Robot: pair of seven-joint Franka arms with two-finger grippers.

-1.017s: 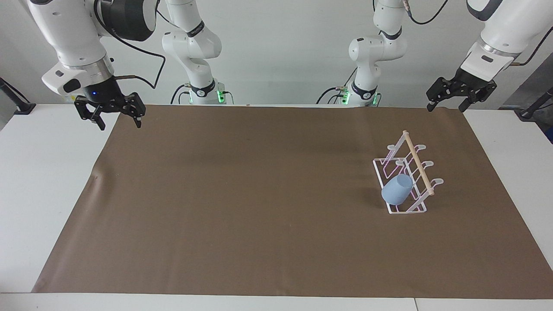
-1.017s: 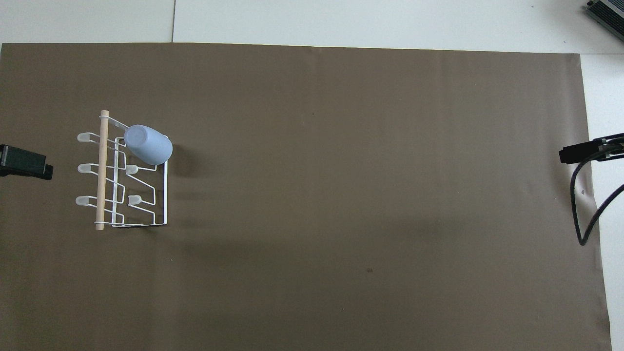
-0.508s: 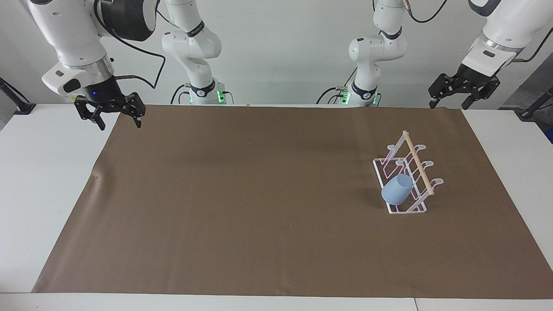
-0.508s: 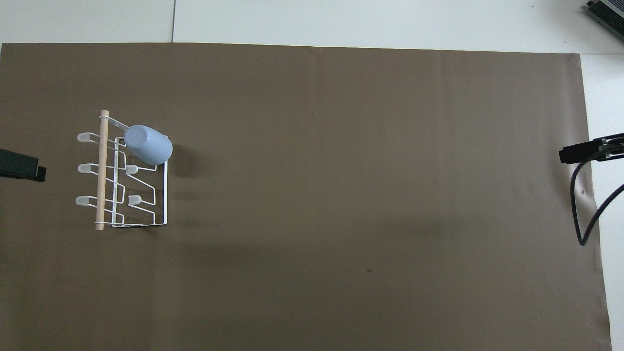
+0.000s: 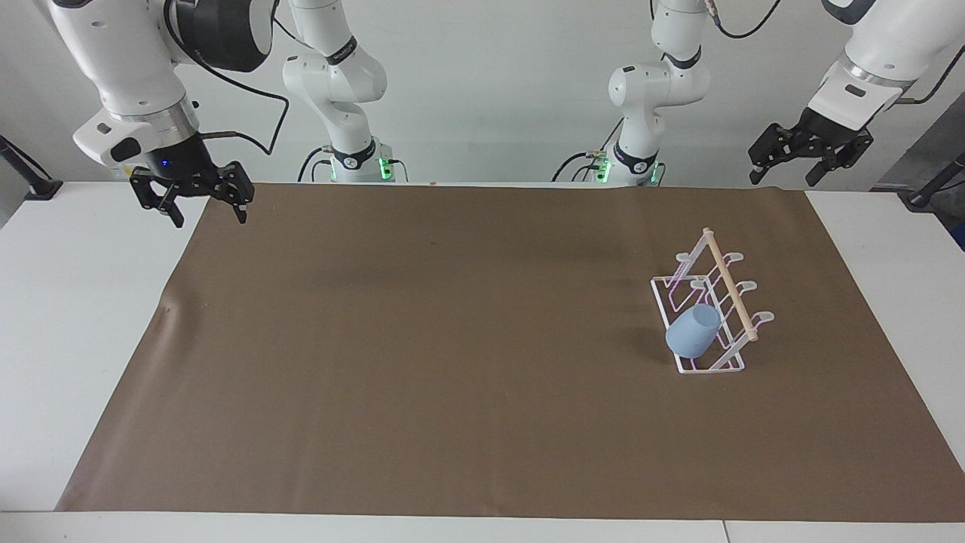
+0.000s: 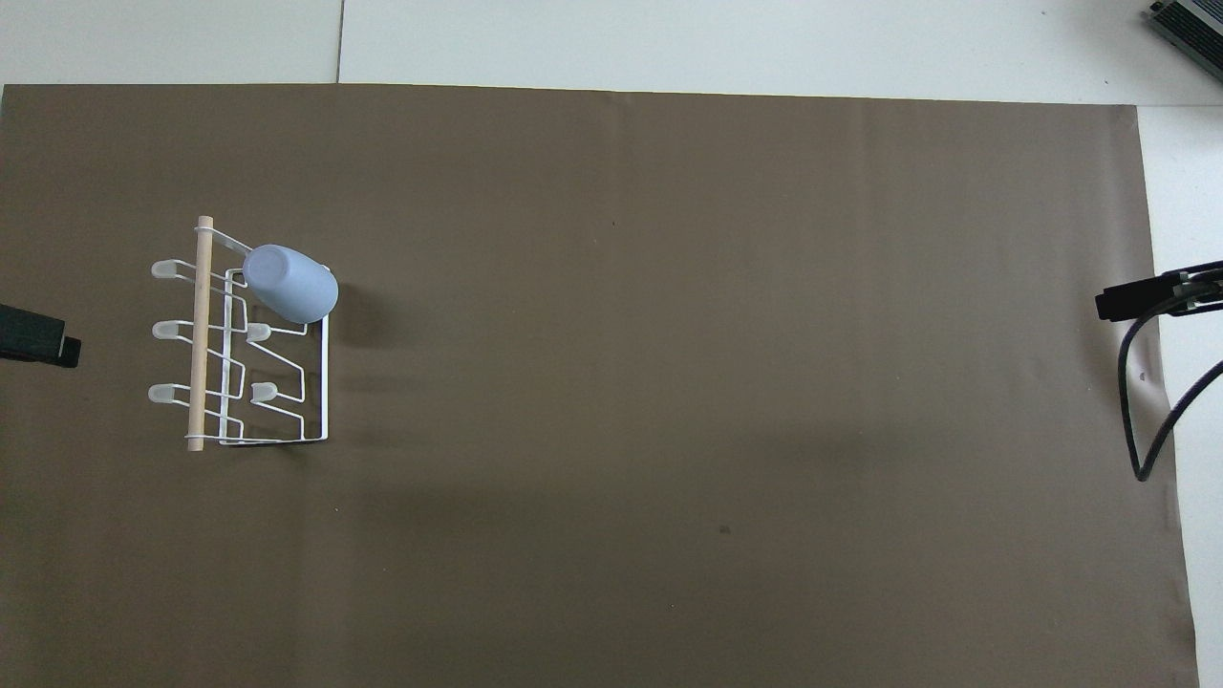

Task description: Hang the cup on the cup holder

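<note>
Matte blue tapered cup (image 5: 693, 332) hung on white wire cup holder (image 5: 735, 366)

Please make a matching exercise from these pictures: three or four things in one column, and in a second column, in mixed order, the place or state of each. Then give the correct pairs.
Things:
1. cup
2. cup holder
3. left tool
4. right tool

Places or states:
A. raised and open, over the right arm's end of the brown mat
B. stands on the brown mat, toward the left arm's end
C. hangs tilted on a prong, mouth down
D. raised and open, holding nothing, at the left arm's end of the table

Pairs: 1-C, 2-B, 3-D, 4-A
</note>
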